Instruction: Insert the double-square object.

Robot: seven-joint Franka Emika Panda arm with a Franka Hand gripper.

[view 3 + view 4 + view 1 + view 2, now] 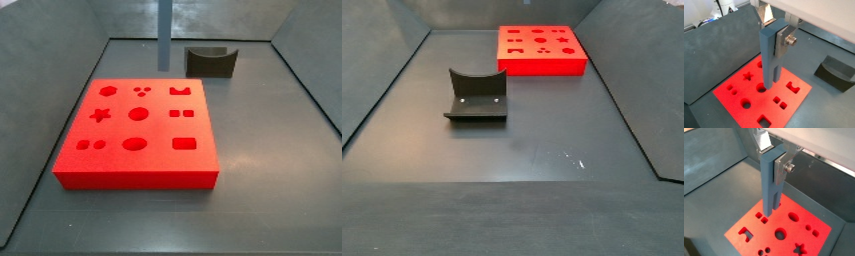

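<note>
one pincer (774,35) grips one blue double-square object (771,55) above one red board (136,135); one fixture (474,96).

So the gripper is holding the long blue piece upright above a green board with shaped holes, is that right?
Not quite: the board is red, not green, as both wrist views and both side views show. The rest stands: the gripper holds the long blue piece upright above the board with shaped holes.
</note>
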